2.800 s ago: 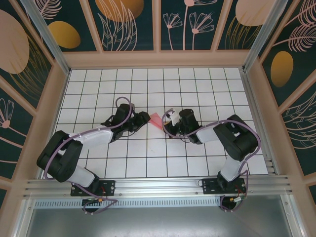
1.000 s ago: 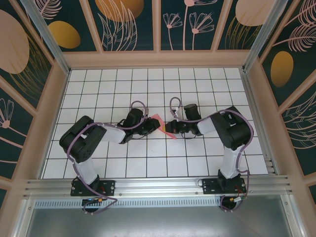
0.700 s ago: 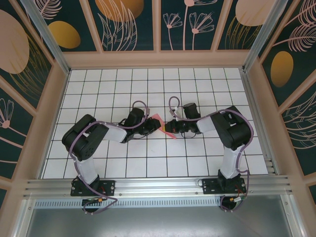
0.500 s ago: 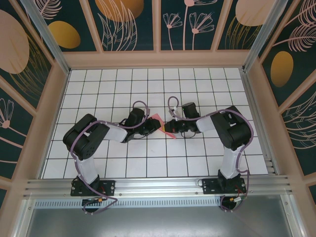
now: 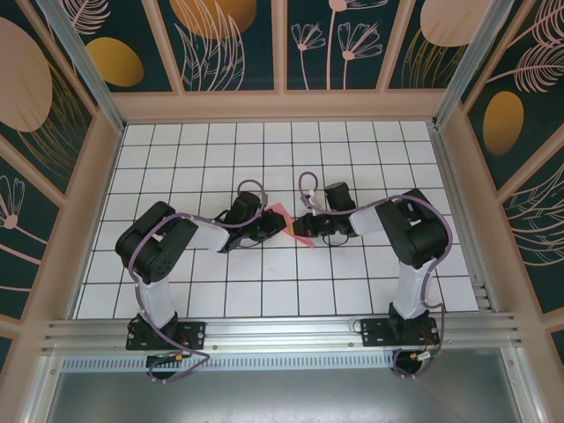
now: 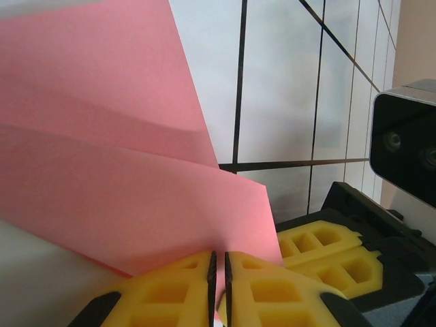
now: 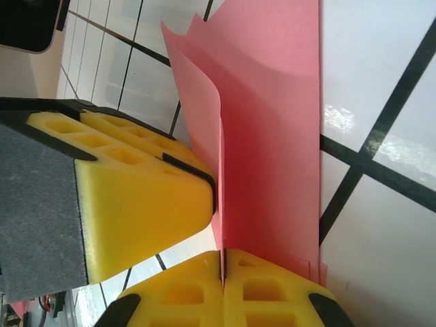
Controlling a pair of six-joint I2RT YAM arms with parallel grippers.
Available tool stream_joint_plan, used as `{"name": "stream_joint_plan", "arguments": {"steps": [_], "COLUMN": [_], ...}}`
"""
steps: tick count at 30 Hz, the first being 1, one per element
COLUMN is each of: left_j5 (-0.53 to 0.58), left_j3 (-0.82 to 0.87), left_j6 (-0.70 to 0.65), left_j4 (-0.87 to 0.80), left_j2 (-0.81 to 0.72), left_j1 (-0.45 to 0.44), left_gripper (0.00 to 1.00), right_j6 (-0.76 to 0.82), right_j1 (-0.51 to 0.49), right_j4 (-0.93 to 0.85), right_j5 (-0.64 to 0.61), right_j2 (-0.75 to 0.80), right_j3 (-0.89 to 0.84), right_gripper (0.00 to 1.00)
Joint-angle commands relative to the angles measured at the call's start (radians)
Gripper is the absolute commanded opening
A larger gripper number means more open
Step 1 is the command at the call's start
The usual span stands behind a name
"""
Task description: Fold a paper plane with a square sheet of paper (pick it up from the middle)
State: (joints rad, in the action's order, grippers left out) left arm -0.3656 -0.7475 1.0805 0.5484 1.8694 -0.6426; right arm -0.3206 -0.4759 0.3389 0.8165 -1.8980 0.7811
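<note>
Gripping paper w/ R tool only, mid surface (image 5: 176, 176), white w/ black grid lines.

L arm (image 5: 163, 256) reaches in from near-left, elbow bent, wrist pointing right, purple cable (image 5: 251, 187) looped over it. L tool (image 6: 218, 266) sits just left of centre. In L wrist view its yellow pads are slightly apart w/ a thin slit, and the paper's lower edge runs behind that slit, so it is not clamped on paper.

Paper (image 6: 122, 170) is salmon pink, folded, more than one layer. L wrist view: an upper flap w/ a soft crease lies behind a lower flap whose corner points right, grid showing past it. Top view: small pink patch between the two tools, thin pink tip poking near-right beside R tool. Can't tell if it touches the surface. R wrist view: paper stands on edge, two layers meeting along a straight fold, far edges curling apart.

R tool (image 7: 222, 262) is just right of centre and faces L tool, tips almost meeting. Its yellow pads are tight together on the paper's near edge, clamped on paper. In the same view, the L tool pad tip touches the fold from the left. L wrist view has R tool pads low right w/ a black cam box (image 6: 405, 146) above.

R arm (image 5: 414, 233) comes from near-right, elbow bent, wrist pointing left.
</note>
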Motion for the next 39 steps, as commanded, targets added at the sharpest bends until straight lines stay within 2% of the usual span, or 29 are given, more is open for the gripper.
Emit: {"name": "stream_joint_plan", "arguments": {"steps": [1, 9, 13, 17, 28, 39], "left_j5": [0.024, 0.024, 0.022, 0.019, -0.021, -0.052], "left_j3": [-0.013, -0.013, -0.01, -0.01, -0.019, -0.034], "left_j6": [-0.022, -0.026, -0.026, -0.026, -0.04, -0.047], "left_j4": [-0.041, -0.044, -0.044, -0.042, -0.002, 0.021], "left_j2": [0.023, 0.026, 0.026, 0.024, 0.007, 0.031], "left_j1": [-0.005, -0.005, -0.006, -0.005, -0.005, -0.006], "left_gripper": [0.16, 0.15, 0.15, 0.15, 0.16, 0.18], "right_j6": [-0.011, -0.055, -0.061, -0.053, -0.058, -0.038], "right_j1": [0.001, 0.01, 0.014, 0.014, 0.015, 0.014], "right_j4": [-0.068, -0.072, -0.094, -0.131, -0.137, -0.171], "right_j5": [-0.024, 0.032, 0.034, 0.014, -0.029, -0.101], "right_j2": [0.014, 0.075, 0.089, 0.089, 0.019, -0.005], "right_j3": [-0.004, 0.0, 0.0, -0.002, -0.025, -0.031], "right_gripper": [0.07, 0.18, 0.19, 0.17, 0.04, 0.02]}}
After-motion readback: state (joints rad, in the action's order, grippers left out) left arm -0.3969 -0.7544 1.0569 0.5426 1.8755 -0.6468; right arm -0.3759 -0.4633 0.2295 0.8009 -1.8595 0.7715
